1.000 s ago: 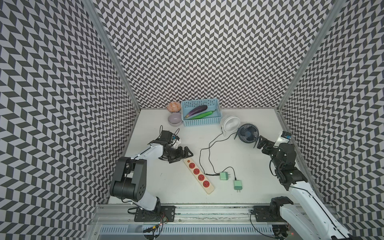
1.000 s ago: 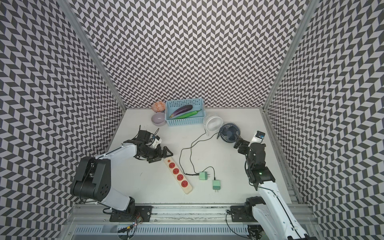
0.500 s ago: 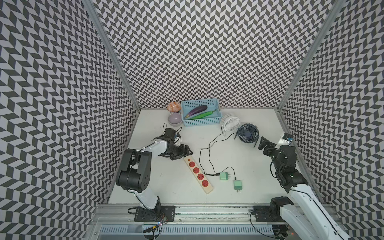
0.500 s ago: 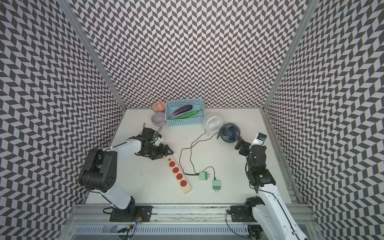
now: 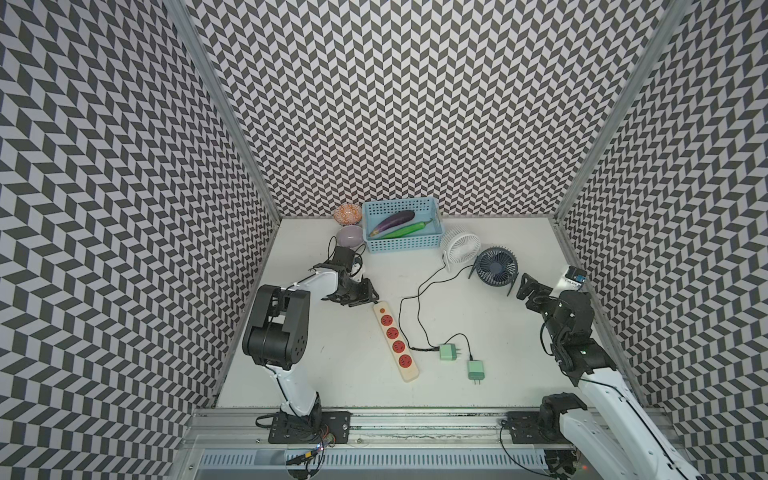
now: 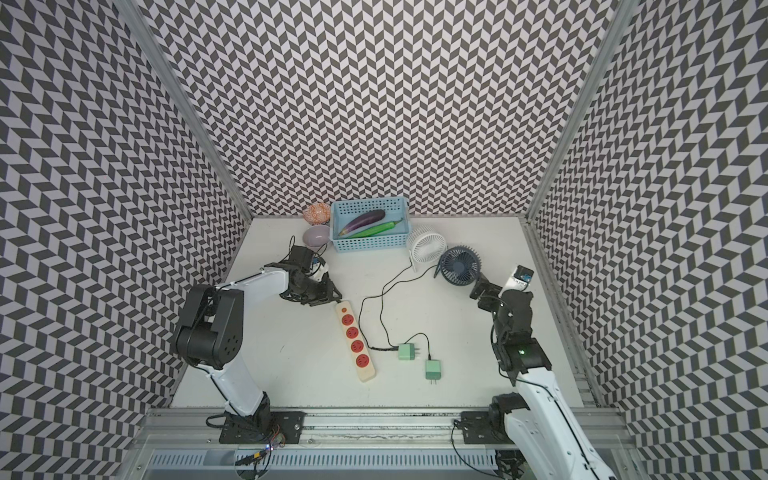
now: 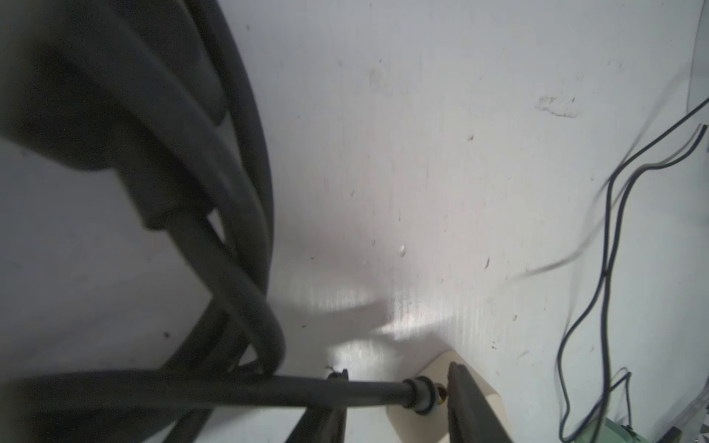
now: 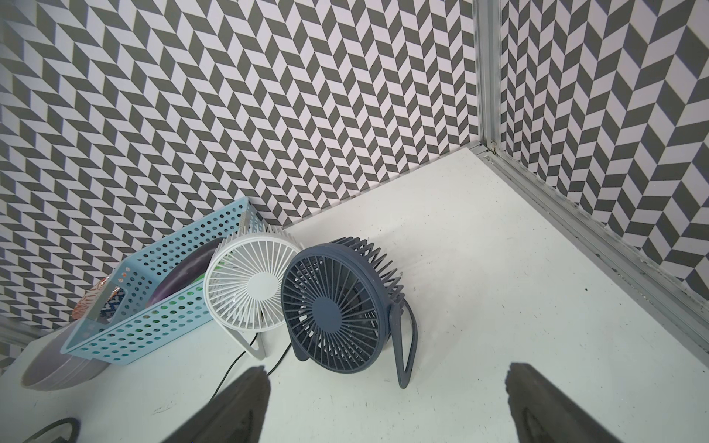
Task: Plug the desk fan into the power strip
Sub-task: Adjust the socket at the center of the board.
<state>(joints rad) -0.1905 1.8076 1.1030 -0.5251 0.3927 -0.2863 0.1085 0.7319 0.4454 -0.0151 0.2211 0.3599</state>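
Power strip lay diagonally on worktop, green plugs just beside. L fingers were part-open, closing at its cord end; grip unclear. R fingers wide, empty, nr navy fan. Strip prob. light, rigid, slidey: pin by long sides.

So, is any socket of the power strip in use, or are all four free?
All free: the four red sockets of the power strip show bare; the nearer green plug lies unplugged beside it.

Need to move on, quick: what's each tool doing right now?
Left tool: partly open and closing at the power strip's cord end; whether it has a firm hold cannot be told.
Right tool: open, holding nothing.
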